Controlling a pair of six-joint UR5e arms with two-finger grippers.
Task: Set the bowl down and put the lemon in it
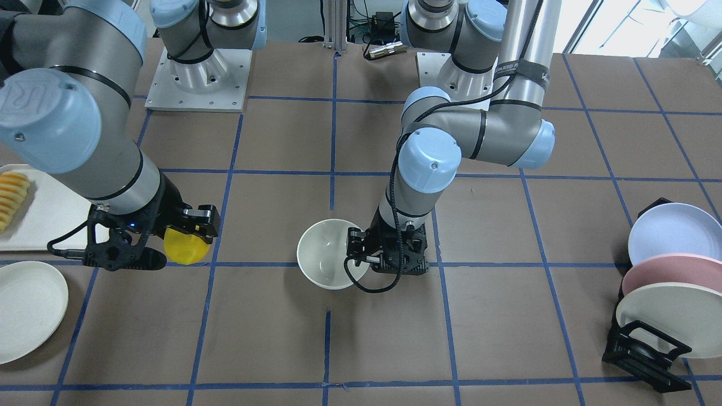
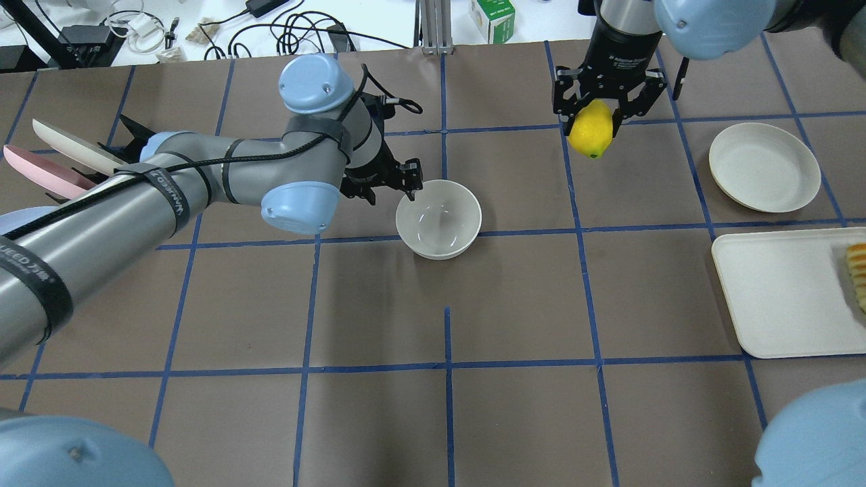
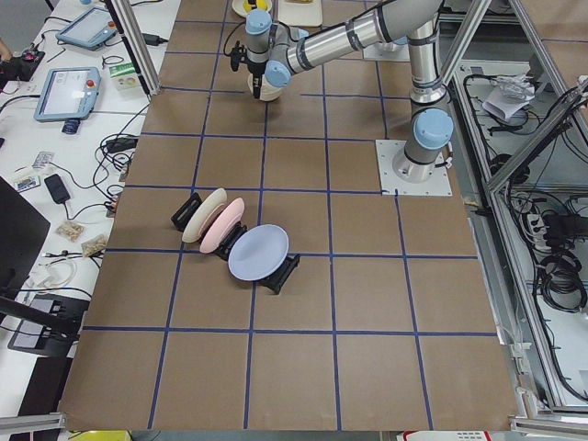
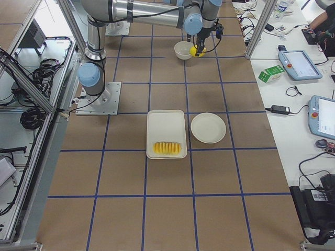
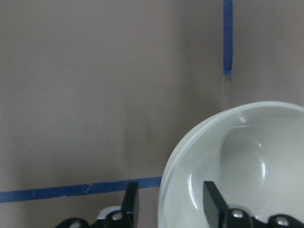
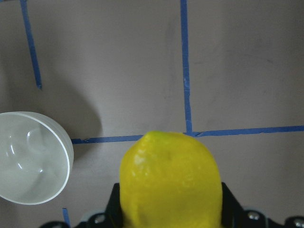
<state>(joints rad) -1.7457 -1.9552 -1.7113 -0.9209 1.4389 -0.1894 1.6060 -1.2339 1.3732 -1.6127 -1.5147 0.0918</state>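
Overhead view, read from its left side. At the left edge, racked plates [image 2: 64, 150], cut by the frame and partly hidden under the left arm [image 2: 203, 169]. Further right, just left of centre, the left gripper [image 5: 170, 202]: spread open, straddling the rim of the bowl [image 2: 440, 233] with one finger [image 5: 131, 202] outside the wall and the other inside. Pinching nothing; in the wrist view, a clear gap from the outer finger to the wall. Bowl upright and empty on the table [image 2: 514, 297], slightly above centre, sitting across a blue tape line [image 2: 534, 232]. Right of the bowl, a bare stretch of table up to the next vertical tape line, free for moving. About on that line, upper right of centre, the right gripper [image 2: 590, 125], closed from both sides on the lemon [image 2: 590, 138], dark tip toward the bottom of the frame. Well apart from the bowl. Nearer the right edge, the flat plate [image 2: 764, 169], and below it the tray [image 2: 778, 297], cut by the frame, with a ridged bread roll at its far right end. Across the lower middle, wide bare table.
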